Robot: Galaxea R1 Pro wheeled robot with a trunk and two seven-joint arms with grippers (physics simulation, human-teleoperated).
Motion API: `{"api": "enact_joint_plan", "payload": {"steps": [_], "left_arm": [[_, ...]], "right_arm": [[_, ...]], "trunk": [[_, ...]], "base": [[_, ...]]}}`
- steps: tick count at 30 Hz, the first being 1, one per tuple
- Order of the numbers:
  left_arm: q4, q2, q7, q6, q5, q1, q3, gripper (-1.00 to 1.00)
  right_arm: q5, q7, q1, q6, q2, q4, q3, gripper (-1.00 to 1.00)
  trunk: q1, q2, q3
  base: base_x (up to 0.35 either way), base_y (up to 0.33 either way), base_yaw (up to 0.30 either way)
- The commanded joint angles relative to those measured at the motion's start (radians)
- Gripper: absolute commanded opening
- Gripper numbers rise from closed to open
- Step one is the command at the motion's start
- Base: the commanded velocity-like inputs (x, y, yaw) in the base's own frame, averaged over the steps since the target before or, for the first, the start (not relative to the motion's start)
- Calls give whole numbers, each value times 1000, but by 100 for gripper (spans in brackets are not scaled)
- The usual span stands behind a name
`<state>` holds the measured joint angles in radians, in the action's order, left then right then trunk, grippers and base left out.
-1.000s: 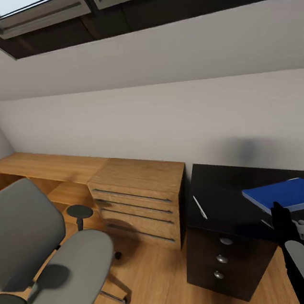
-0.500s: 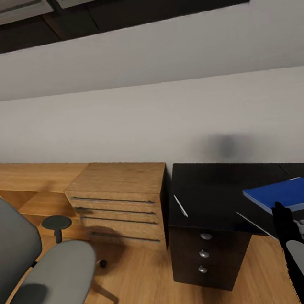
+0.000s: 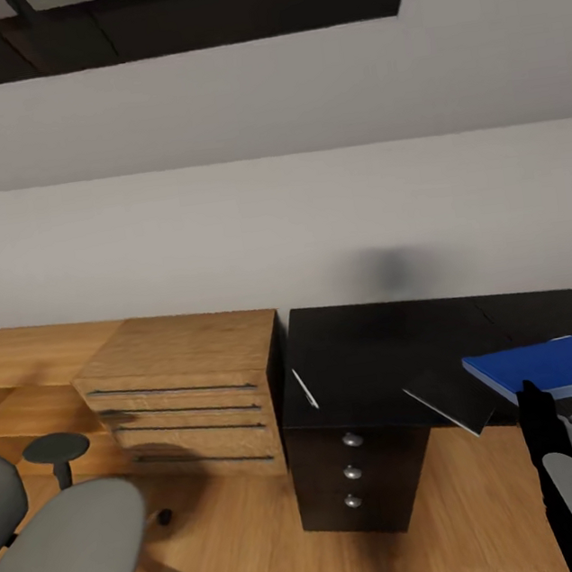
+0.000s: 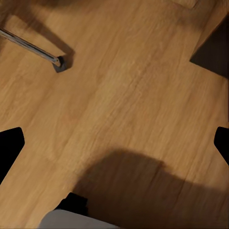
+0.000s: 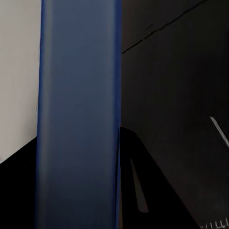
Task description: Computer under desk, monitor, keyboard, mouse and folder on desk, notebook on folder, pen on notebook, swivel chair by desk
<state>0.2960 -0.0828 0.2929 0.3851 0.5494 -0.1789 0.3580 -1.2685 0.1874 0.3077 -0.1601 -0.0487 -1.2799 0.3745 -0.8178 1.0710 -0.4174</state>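
The bright blue folder point(image 3: 552, 364) hangs level just above the glossy black desk point(image 3: 376, 346), with my right gripper point(image 3: 531, 397) shut on its near edge. In the right wrist view the folder point(image 5: 78, 119) runs lengthwise in front of the camera over the desk point(image 5: 181, 71). The thin white pen point(image 3: 305, 389) lies near the desk's left end. The dark grey notebook point(image 3: 451, 395) lies askew, overhanging the front edge. The grey swivel chair point(image 3: 69, 553) stands at lower left, apart from the desk. My left gripper point(image 4: 114, 143) is open over bare wood floor.
A light-wood drawer cabinet point(image 3: 185, 373) stands against the desk's left end, under the sloped white wall. The desk's dark drawer unit point(image 3: 353, 472) sits below the pen. A chrome chair leg with caster point(image 4: 33, 47) lies on the floor near my left gripper.
The head view has swung right, so chair and wood cabinet slid left in the picture and the notebook came into sight. The folder stays in my right gripper.
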Motion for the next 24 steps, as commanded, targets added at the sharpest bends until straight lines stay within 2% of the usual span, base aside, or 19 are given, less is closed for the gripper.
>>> {"api": "enact_joint_plan", "payload": {"steps": [1, 14, 24], "left_arm": [[-1, 1, 8, 3, 5, -1, 9, 100], [-3, 1, 8, 3, 6, -1, 9, 100], [-3, 3, 8, 0, 7, -1, 7, 100]], "right_arm": [[-10, 3, 1, -5, -1, -1, -1, -100], [-13, 2, 1, -6, -4, -3, 17, -100], [-18, -45, 1, -1, -2, -13, 18, -100]], "trunk": [[0, 1, -2], [0, 1, -9], [0, 1, -10]], "base": [[0, 0, -273], [0, 0, -268], [0, -1, -47]]}}
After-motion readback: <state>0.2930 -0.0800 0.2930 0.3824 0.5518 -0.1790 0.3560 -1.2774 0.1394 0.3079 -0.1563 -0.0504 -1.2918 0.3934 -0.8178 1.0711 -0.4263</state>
